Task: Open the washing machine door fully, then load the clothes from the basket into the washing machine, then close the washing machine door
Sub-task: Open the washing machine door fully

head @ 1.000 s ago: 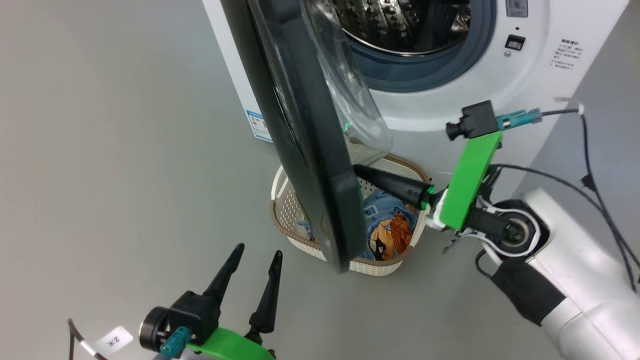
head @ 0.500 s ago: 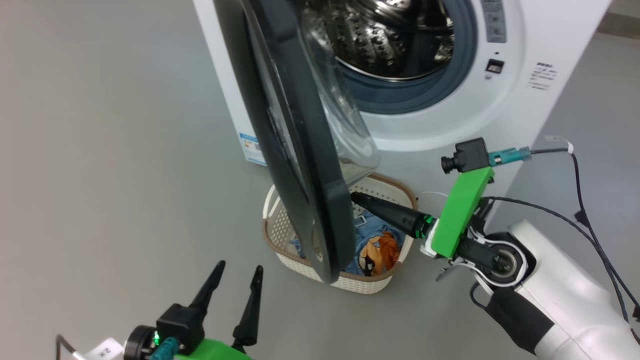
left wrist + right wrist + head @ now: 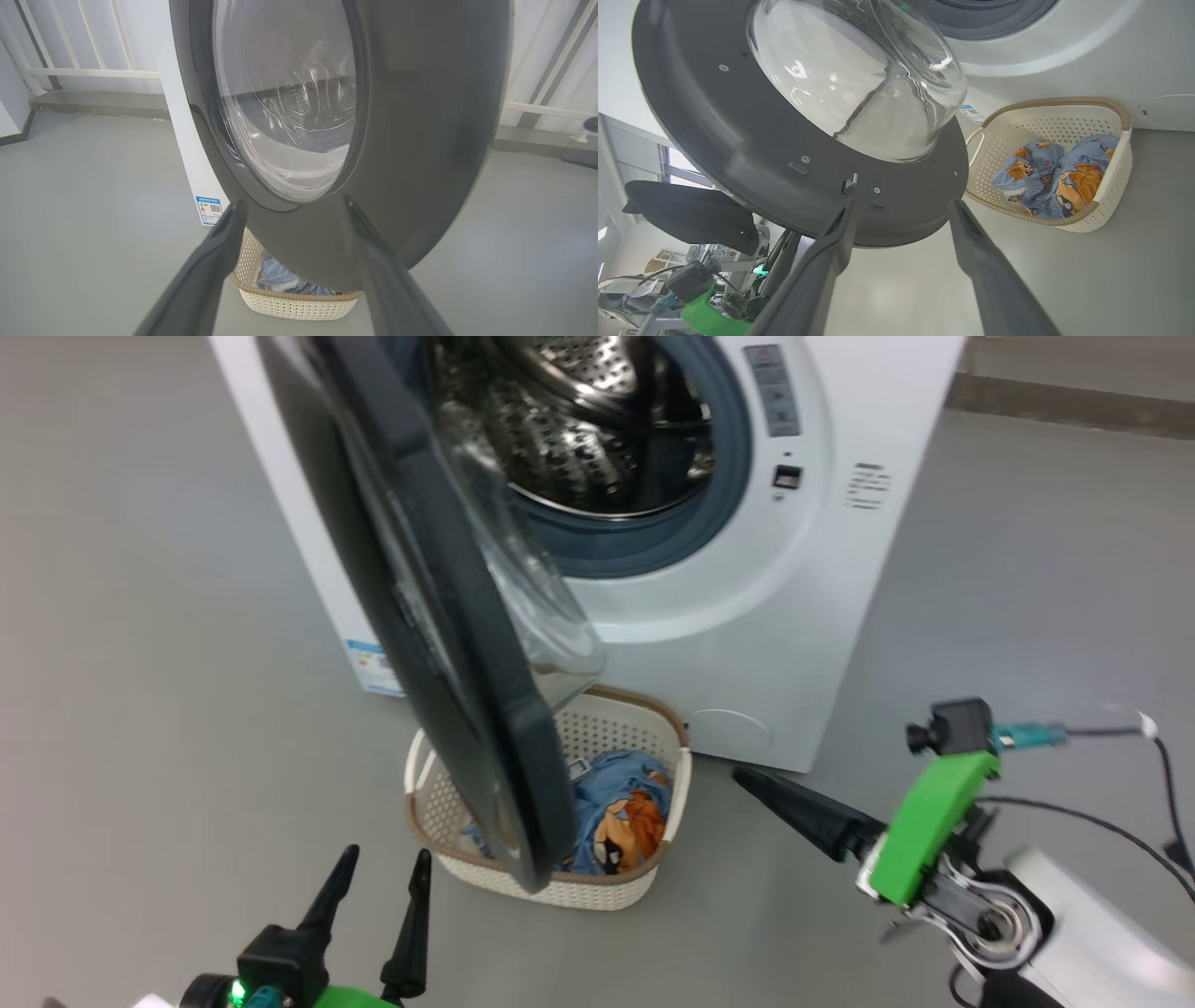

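The washing machine stands ahead with its steel drum showing. The washing machine door hangs about half open, edge-on to me, its glass bowl facing the drum. Below it, the basket sits on the floor holding the clothes. My right gripper is open and empty, right of the basket, apart from the door. In the right wrist view the right gripper faces the door's inner side, the basket and the clothes. My left gripper is open and empty before the door's outer face.
Grey floor spreads all around the machine. A blue label sticker sits on the washer's left side. In the left wrist view a white railing runs along the back wall. Dark cables trail from my right wrist.
The head camera has pulled back and turned, shifting the whole picture. My right gripper has drawn away from the door's inner edge, off the basket, to the right. The door keeps its angle.
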Motion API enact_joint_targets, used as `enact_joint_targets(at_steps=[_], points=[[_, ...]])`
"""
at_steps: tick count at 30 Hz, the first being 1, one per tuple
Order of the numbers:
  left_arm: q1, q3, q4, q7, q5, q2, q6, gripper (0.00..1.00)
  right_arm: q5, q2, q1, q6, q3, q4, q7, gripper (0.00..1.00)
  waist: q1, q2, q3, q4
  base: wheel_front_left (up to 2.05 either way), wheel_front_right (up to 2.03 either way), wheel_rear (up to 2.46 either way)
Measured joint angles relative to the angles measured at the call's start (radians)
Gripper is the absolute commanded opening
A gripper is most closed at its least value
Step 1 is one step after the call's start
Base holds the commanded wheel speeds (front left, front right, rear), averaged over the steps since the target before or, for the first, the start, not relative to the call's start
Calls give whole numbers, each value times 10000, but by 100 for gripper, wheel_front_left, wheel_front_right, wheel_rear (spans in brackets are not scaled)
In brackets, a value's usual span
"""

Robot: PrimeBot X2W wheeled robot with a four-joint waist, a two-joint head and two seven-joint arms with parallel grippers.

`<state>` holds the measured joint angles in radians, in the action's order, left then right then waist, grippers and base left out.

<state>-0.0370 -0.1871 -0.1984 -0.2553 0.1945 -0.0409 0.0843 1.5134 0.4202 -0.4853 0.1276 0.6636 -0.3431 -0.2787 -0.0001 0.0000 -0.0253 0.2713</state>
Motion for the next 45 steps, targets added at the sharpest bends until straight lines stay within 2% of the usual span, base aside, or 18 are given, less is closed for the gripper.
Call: enact_joint_targets(at_steps=[10,15,20,25,31,36,42,45], points=[[326,470,73,0,-81,-2,180,100,-186,855,989,0,59,117,1319,100,0,0,174,-776,0,0,0],[434,704,113,0,-81,-2,188,100,-769,1371,1434,0,430,67,2222,100,1,0,239,-1088,0,0,0],[716,905,184,0,-79,-2,192,100,-869,1785,1848,0,717,-84,3116,100,0,0,307,-1373,0,0,0],[817,1043,261,0,-79,-2,259,100,-1285,2353,2245,0,1034,-623,4416,100,1,0,342,-1653,0,0,0],[948,1177,330,0,-75,-2,244,100,-2105,2376,2424,2,936,-1565,5244,100,0,0,324,-1922,0,0,0],[1012,1266,374,0,-73,-2,173,100,-3666,1850,2834,2,-1289,-1691,5273,100,0,0,274,-2087,0,0,0],[1010,1294,443,0,-56,-2,173,100,-6249,750,4268,2,-4288,-826,5285,100,1,0,206,-2129,0,0,0],[1008,1292,472,0,-56,-2,171,100,-7572,280,4787,2,-5371,-276,5285,100,1,0,189,-2086,0,0,0]])
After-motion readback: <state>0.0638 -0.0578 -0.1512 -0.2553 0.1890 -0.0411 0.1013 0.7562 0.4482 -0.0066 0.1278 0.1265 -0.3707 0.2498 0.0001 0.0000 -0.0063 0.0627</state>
